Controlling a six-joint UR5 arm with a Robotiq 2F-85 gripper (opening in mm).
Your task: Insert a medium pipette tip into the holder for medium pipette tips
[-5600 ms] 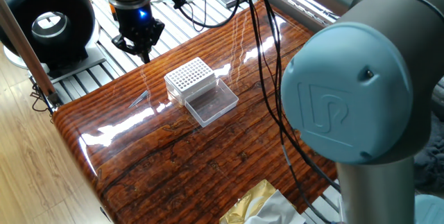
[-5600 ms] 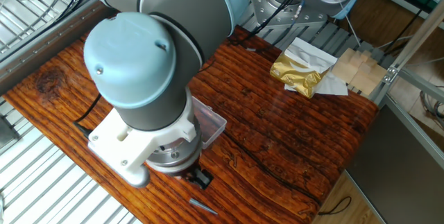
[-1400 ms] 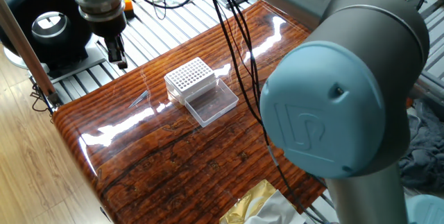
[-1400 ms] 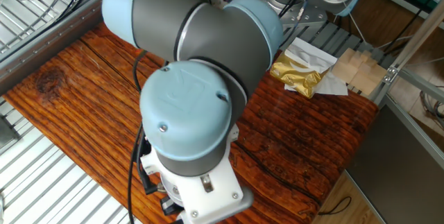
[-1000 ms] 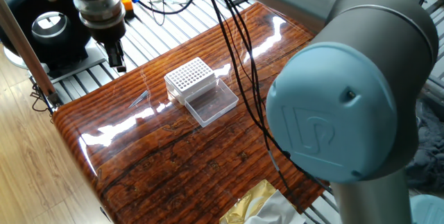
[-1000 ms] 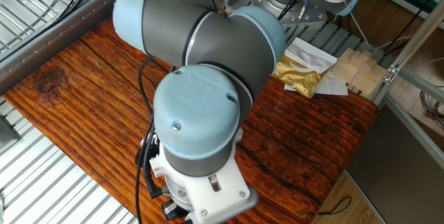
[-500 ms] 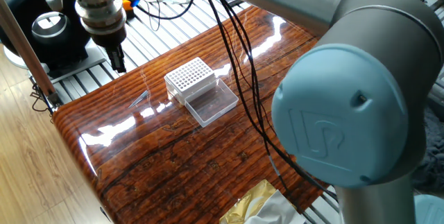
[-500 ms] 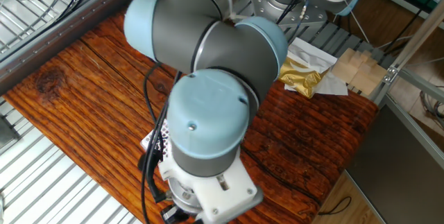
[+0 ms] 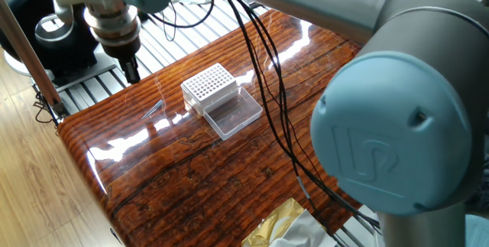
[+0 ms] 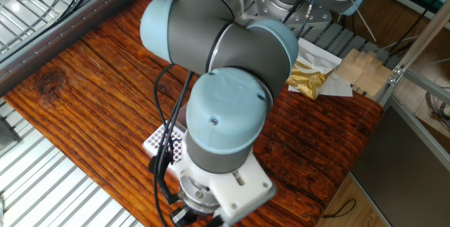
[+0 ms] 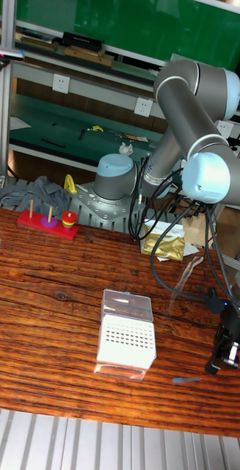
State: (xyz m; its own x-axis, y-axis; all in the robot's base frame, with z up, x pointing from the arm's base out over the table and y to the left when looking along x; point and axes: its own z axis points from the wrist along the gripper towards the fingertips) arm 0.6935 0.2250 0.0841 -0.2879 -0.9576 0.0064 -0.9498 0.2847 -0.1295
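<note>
Tall fixed view, near edge of the worktop [image 11: 53, 286] first.

- Medium pipette tip [image 11: 184, 380]: a thin grey sliver lying flat on the wood close to the near edge, towards the right-hand corner. In one fixed view it shows as a small dark streak [image 9: 155, 109] among the glare. Nothing touches it.
- Gripper [image 11: 216, 363]: just beside the tip on its right, apart from it, pointing down at the worktop's right-hand end. One fixed view has it [image 9: 131, 69] over the edge where wood meets the aluminium rails. The fingers read as one dark mass in every view, so I cannot tell how wide they stand. Nothing visible between them. In the other fixed view only a dark scrap of it [image 10: 184, 216] peeps out under the wrist.
- Holder for medium pipette tips [image 11: 127, 338]: left of the tip, a little further in from the near edge, roughly mid-width of the worktop. White grid top [image 9: 208, 85] faces up; the holes I can make out look unfilled. Clear hinged lid [image 11: 125, 301] is thrown open on the far side, lying back on the wood. The other fixed view shows only a corner of the grid [image 10: 156, 143] behind the arm.
- Gold foil pouch [image 11: 164, 242]: near the far edge, right of centre, well apart from the holder.
- Ring-stacker toy [image 11: 50, 220]: red base with pegs, at the far left corner.
- Arm base [image 11: 116, 183]: grey, just beyond the far edge, cables trailing from it across the wood towards the wrist.
</note>
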